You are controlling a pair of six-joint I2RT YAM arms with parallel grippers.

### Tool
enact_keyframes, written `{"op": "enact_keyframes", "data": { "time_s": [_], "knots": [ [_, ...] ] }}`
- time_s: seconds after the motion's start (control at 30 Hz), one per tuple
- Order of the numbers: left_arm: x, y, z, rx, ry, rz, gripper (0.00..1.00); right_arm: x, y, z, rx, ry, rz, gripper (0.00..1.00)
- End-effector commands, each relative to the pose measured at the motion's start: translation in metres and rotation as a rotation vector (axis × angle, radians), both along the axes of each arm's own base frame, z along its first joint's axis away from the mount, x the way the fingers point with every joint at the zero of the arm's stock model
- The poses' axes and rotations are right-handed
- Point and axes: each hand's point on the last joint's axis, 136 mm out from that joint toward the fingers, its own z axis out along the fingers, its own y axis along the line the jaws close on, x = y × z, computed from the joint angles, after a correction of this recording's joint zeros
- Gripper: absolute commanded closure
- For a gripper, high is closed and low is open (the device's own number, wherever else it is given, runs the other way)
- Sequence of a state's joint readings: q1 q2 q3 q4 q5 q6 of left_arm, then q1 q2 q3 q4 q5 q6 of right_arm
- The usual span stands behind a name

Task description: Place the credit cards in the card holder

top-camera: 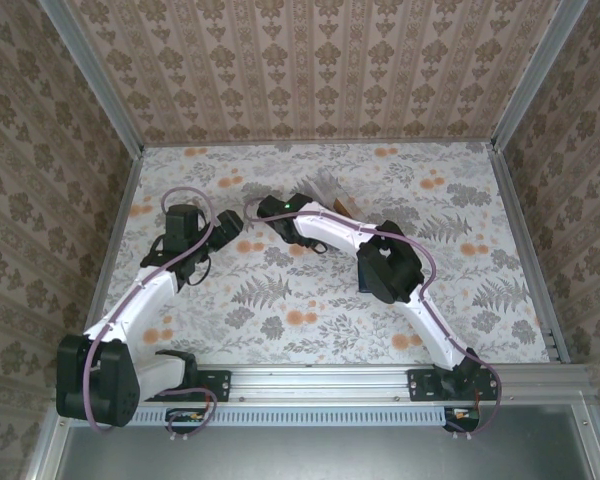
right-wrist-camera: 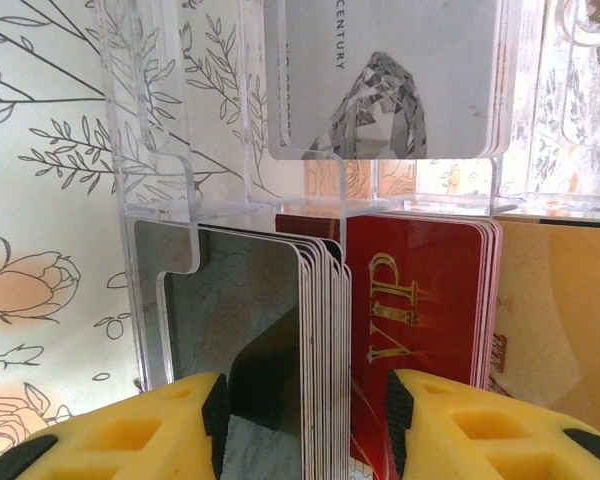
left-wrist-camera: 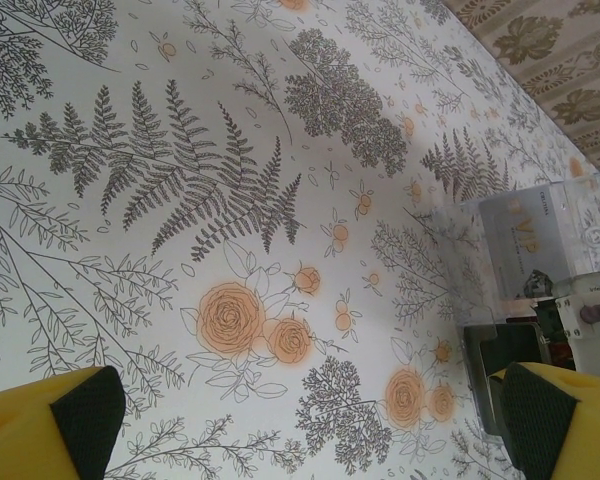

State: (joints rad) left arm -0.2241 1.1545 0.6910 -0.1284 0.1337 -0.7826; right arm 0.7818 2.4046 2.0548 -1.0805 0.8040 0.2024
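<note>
Around the grey cards (right-wrist-camera: pixel 250 330) stand clear box (right-wrist-camera: pixel 150 200) walls.

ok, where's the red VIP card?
Right wrist view, centre-right: red VIP card in the clear acrylic rack, between the dark grey cards (left) and the orange-tan card (right).

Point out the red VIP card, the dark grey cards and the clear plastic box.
red VIP card (right-wrist-camera: pixel 450 290), right wrist view, face beside lettering
dark grey cards (right-wrist-camera: pixel 250 300), right wrist view, front card's face
clear plastic box (right-wrist-camera: pixel 140 120), right wrist view, left wall
</note>
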Motion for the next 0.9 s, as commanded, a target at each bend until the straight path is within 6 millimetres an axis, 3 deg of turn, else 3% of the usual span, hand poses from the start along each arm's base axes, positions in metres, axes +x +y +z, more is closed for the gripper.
{"op": "enact_keyframes", "data": {
  "time_s": [0.0, 0.4, 0.87],
  "knots": [
    [-0.001, 0.002, 0.001, -0.007, 0.003, 0.002, 0.0, 0.004, -0.005, 0.011, -0.058, -0.034, 0.012, 0.55],
    [0.0, -0.001, 0.0, -0.018, 0.011, -0.001, 0.0, 0.007, -0.006, 0.03, -0.052, -0.081, 0.01, 0.63],
    [0.001, -0.002, -0.005, -0.019, 0.027, -0.007, 0.0, 0.005, -0.007, 0.027, -0.058, -0.069, 0.011, 0.7]
  ]
}}
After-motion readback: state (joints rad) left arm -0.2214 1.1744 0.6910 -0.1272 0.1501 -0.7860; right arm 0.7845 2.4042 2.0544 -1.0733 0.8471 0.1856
